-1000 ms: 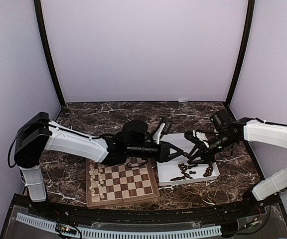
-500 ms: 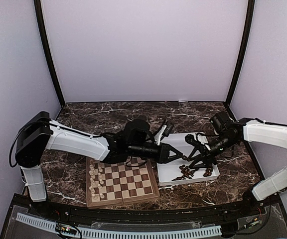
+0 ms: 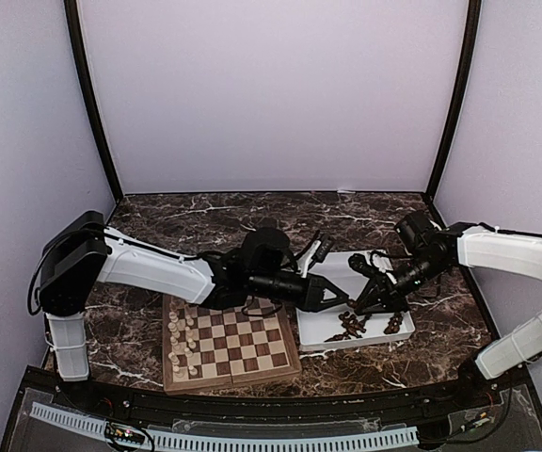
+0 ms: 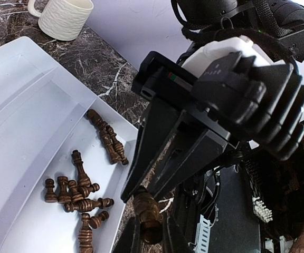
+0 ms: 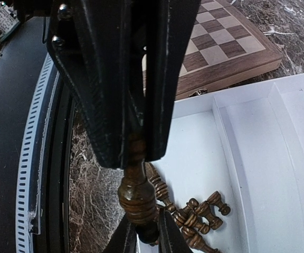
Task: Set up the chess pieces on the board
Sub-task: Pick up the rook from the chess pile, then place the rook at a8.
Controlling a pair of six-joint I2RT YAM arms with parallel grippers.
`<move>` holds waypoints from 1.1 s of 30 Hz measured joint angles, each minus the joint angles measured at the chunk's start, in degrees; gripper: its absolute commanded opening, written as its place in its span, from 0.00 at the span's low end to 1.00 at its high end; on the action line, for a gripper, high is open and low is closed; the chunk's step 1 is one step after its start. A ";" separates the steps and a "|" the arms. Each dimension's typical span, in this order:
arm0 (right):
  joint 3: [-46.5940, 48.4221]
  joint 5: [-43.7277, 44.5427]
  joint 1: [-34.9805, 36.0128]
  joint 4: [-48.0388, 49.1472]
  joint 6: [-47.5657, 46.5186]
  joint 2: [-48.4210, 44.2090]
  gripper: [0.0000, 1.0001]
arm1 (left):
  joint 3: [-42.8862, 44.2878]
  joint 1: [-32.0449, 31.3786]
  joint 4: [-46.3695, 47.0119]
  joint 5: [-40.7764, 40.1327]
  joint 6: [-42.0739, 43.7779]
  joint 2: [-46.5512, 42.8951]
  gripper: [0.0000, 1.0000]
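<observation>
Marbled tabletop (image 3: pixel 158 226): cream wooden chessmen (image 3: pixel 179 341) on checkered wooden board (image 3: pixel 252 347); dark chessmen (image 3: pixel 351 327) in white plastic tray (image 3: pixel 311 327); left gripper (image 4: pixel 144 240), right gripper (image 5: pixel 135 150) pinch one dark piece (image 5: pixel 137 196).

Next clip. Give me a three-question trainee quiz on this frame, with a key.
1. True or false: the white tray is empty.
2. In the top view, where on the board do the cream pieces stand? A) along its left side B) along its right side C) in the centre
3. What do the left hand and right hand both grip?
Key: 1 false, dark pieces lie in it; 2 A; 3 one dark chess piece.
</observation>
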 measured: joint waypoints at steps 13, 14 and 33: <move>0.00 0.39 -1.57 0.13 1.38 1.95 0.05 | 0.98 2.01 -10.43 -3.61 4.79 -2.56 0.00; 0.00 0.66 -1.68 0.31 1.75 2.08 0.06 | 1.99 2.62 -13.20 -4.26 6.01 -3.13 0.00; 2.16 7.32 -2.27 1.20 9.64 2.51 0.06 | 37.48 10.54 -70.23 -25.59 30.69 6.91 0.00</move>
